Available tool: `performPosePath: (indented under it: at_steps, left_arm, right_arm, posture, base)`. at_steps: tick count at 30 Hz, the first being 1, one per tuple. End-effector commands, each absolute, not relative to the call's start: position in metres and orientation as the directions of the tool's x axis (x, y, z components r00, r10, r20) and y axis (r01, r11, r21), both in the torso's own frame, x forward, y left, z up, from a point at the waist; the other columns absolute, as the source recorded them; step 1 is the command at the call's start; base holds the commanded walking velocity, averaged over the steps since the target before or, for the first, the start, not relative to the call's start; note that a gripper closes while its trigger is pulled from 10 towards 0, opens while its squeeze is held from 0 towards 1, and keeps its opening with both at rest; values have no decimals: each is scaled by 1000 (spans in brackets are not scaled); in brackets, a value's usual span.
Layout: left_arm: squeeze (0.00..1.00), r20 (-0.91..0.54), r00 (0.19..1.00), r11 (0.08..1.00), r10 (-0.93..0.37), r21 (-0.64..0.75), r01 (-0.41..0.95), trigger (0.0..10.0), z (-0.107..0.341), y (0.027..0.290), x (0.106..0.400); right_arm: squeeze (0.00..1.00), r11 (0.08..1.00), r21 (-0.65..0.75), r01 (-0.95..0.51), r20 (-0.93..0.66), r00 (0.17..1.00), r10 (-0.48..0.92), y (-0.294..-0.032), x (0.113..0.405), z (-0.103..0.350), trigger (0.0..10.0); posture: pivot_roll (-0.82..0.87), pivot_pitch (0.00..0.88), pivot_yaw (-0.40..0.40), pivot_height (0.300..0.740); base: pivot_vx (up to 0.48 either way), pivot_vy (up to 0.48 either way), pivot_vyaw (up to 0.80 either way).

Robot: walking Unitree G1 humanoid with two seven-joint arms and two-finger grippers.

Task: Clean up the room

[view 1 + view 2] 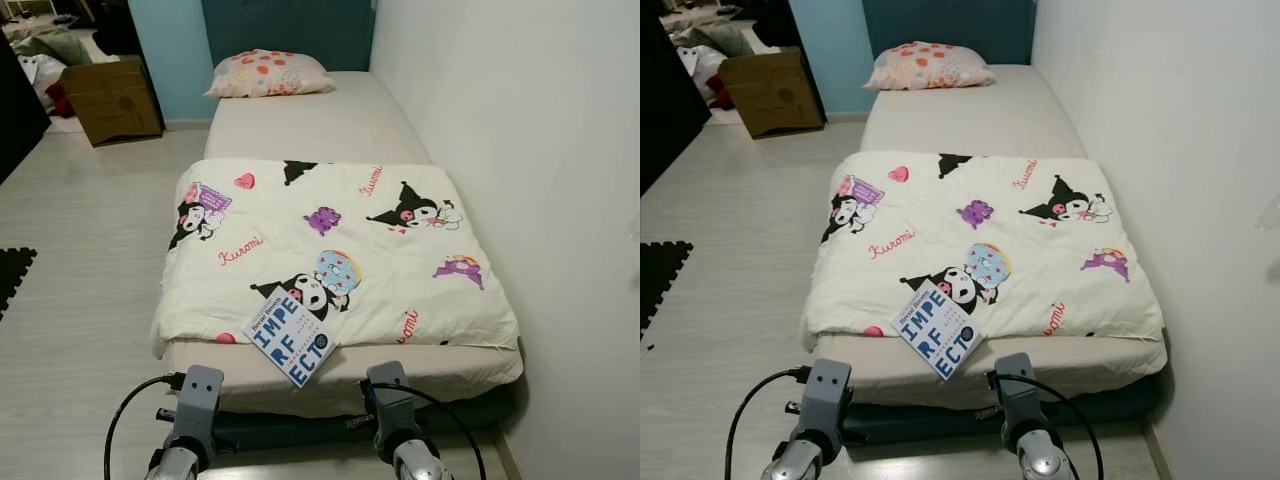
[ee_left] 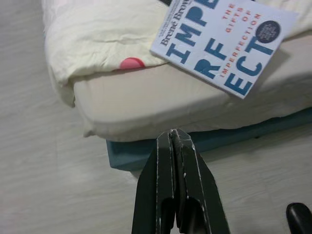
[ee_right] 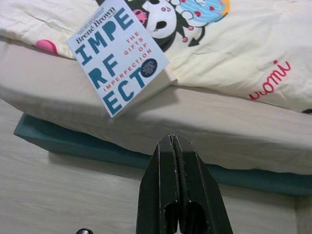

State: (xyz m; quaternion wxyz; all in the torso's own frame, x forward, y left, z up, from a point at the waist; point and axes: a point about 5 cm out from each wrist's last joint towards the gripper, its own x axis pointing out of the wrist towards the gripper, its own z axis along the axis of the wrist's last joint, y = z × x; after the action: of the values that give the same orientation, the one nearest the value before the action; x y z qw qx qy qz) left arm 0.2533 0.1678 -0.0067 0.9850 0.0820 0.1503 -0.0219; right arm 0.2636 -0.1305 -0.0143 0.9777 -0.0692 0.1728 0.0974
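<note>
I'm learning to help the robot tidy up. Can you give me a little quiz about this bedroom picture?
1. True or false: the book lies on the pillow.
2. What stands on the floor left of the bed? A) cardboard box B) chair C) lamp
3. Fill in: both the left claw and the right claw are ____.

Key: 1 false, it lies at the blanket's near edge. 2 A, the cardboard box. 3 shut.
</note>
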Motion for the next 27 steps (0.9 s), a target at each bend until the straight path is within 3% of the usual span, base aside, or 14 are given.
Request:
performPosePath:
  at_steps: [1, 8, 14, 27]
  left_arm:
    - [0, -312, 950, 985, -20, 158, 73, 10000, -9, 166, 250]
    - [0, -268, 962, 994, 52, 109, -24, 10000, -3, 164, 253]
    - [0, -174, 977, 989, 126, 94, -111, 10000, 14, 168, 258]
    - [0, -146, 982, 991, 116, 77, -106, 10000, 21, 170, 261]
  right_arm:
    - [0, 976, -92, -200, -375, 914, 152, -133, 257, -20, 10000]
    - [0, 979, -125, -162, -341, 934, 111, -138, 264, -13, 10000]
    - [0, 992, 0, -129, -241, 962, 125, -142, 283, 9, 10000]
    - [0, 989, -3, -149, -216, 966, 145, -138, 292, 17, 10000]
  posture:
    - [-31, 123, 24, 740]
    - [-24, 128, 21, 740]
    - [-22, 128, 13, 740]
    - [-18, 131, 12, 740]
  base:
    - [0, 0, 0]
    - [0, 0, 0]
    - [0, 0, 0]
    - [0, 0, 0]
